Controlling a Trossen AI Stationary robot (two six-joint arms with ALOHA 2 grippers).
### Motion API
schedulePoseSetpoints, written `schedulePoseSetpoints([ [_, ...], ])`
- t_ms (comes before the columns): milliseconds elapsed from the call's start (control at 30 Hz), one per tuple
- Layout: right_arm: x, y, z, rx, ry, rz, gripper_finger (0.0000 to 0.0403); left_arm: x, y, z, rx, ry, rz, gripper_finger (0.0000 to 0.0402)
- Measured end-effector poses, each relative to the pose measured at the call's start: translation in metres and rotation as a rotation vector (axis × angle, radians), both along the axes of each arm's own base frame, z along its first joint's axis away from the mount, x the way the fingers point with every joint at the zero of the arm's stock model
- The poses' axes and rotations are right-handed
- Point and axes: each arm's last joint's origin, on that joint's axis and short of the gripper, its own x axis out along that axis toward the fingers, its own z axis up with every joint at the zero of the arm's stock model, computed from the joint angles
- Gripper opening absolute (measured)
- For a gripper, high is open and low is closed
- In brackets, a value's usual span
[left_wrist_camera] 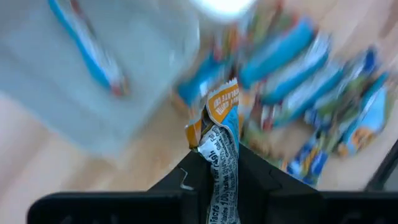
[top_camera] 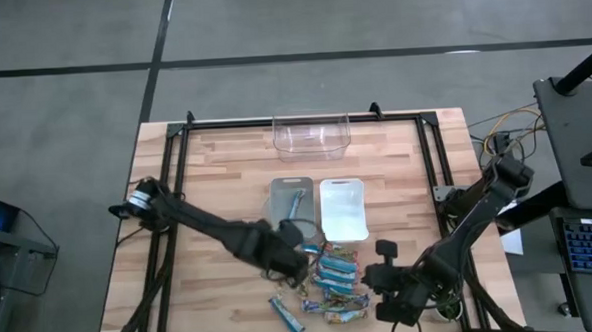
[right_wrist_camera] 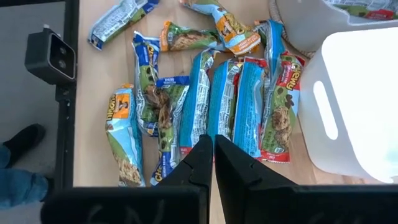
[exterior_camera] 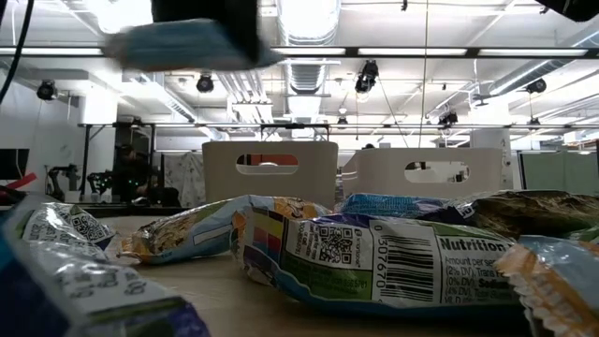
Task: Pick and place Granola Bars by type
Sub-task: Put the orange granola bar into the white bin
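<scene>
Several granola bars (top_camera: 333, 282) lie in a loose pile on the wooden table near its front edge, some blue, some greenish-tan; they fill the low view's foreground (exterior_camera: 374, 253). My left gripper (top_camera: 298, 248) is shut on one blue-and-orange bar (left_wrist_camera: 221, 124), just off the near end of the grey bin (top_camera: 291, 201), where one blue bar (left_wrist_camera: 87, 50) lies. My right gripper (right_wrist_camera: 211, 155) is shut and empty, above the right side of the pile (right_wrist_camera: 205, 106). My left gripper pinches the bar between its two fingers (left_wrist_camera: 252, 177), on the wrapper's flat faces (left_wrist_camera: 219, 165). The bar's orange crimped end (left_wrist_camera: 222, 102) sticks out past the fingertips. In the low view the bar (exterior_camera: 187, 42) hangs under the gripper, lifted clear of the table.
A white bin (top_camera: 343, 209) stands beside the grey bin, just behind the pile. A clear bin (top_camera: 312, 132) stands at the far edge. One blue bar (top_camera: 285, 315) lies apart at the near left of the pile. Black frame rails (top_camera: 177, 181) run along the table's sides.
</scene>
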Motion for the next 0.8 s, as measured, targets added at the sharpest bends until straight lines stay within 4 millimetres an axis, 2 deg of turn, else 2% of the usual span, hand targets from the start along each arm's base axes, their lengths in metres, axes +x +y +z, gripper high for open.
schedulePoseSetpoints([
  [200, -0.004, -0.004, 0.008, 0.008, -0.007, 0.001, 0.0009, 0.023, 0.031, 0.034, 0.164, -0.180, -0.176, 0.0037],
  [333, -0.005, -0.005, 0.010, 0.016, -0.009, -0.004, 0.0009, 0.041, 0.052, 0.048, 0.260, -0.309, -0.283, 0.0037],
  [500, -0.006, -0.004, 0.014, 0.029, -0.014, 0.003, 0.0009, 0.057, 0.082, 0.057, 0.303, -0.421, -0.366, 0.0037],
  [800, -0.008, -0.003, 0.020, 0.042, -0.026, 0.009, 0.0009, 0.069, 0.135, 0.062, 0.360, -0.506, -0.421, 0.0037],
])
